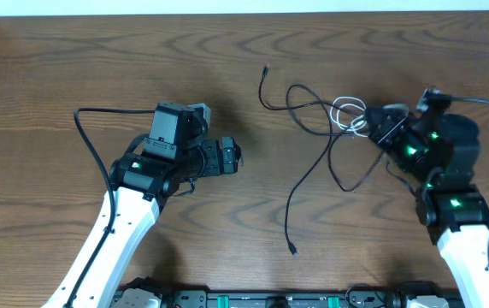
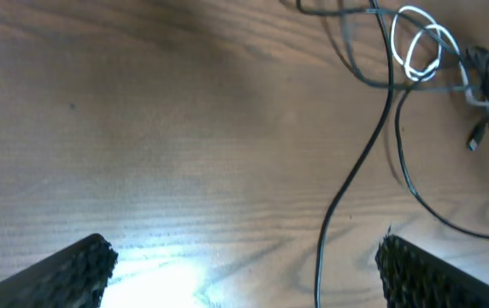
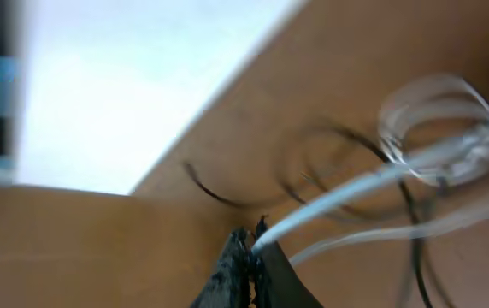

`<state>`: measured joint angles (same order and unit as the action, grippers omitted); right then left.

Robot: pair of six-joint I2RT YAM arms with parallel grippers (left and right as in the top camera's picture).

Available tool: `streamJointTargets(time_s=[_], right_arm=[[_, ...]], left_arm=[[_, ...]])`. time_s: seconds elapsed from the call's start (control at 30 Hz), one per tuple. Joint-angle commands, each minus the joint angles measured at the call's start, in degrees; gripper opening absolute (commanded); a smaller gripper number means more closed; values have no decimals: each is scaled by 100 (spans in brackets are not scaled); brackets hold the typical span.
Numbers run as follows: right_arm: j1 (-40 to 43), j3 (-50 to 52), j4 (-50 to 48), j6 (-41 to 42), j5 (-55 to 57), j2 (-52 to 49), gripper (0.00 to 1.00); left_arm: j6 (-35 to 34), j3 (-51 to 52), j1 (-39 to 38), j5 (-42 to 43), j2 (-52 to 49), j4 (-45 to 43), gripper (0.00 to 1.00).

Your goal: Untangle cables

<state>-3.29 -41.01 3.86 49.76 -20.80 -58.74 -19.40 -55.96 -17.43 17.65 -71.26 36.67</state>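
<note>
The cables lie tangled right of the table's middle. A white cable [image 1: 348, 114] loops among thin black cables [image 1: 311, 107], and one long black cable [image 1: 300, 190] trails toward the front edge. My right gripper [image 1: 371, 130] sits at the knot's right side, shut on the white cable [image 3: 356, 192], which runs out of the closed jaws [image 3: 253, 236]. My left gripper [image 1: 234, 157] hovers left of the tangle, open with nothing held. In the left wrist view the long black cable [image 2: 323, 248] lies on the table between its fingertips [image 2: 86, 267], and the white loops [image 2: 420, 47] show at top right.
Small plug ends [image 2: 477, 137] dangle near the knot's right side. A loose black plug [image 1: 293, 251] lies near the front edge, another [image 1: 265, 69] toward the back. A pale surface [image 1: 244, 7] borders the wooden table [image 1: 73, 60] at the back.
</note>
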Motion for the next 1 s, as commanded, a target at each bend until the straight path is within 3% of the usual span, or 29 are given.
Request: streamJointTargets(time_s=[0.0,0.13,0.4,0.5,0.63,0.73,0.97], right_arm=[[-7,-313,-131,-787,114,490,1],[-7,-800,-321,-1609,-400,846,1],[-2,-2282,-234,-2577,-398,1019,1],[0,-2824,186,-2997,-42,960,1],[0,-3650,1226,-3895,997,883,1],[0,-4199,1770,-4352,2011,879,1],[0,-4946,2081,-5523,4325,863,1]], left_arm=[[92,-52,-7,-37,9,20,98],[92,-52,-7,-37,9,-2,98],[-44,-52,-7,46,9,-70,98],[-122,-52,-7,651,9,-306,98],[-118,-52,-81,1473,9,-1016,98],[-57,-52,-293,1469,9,-1425,98],[-35,-52,-1154,326,9,-1930,98]])
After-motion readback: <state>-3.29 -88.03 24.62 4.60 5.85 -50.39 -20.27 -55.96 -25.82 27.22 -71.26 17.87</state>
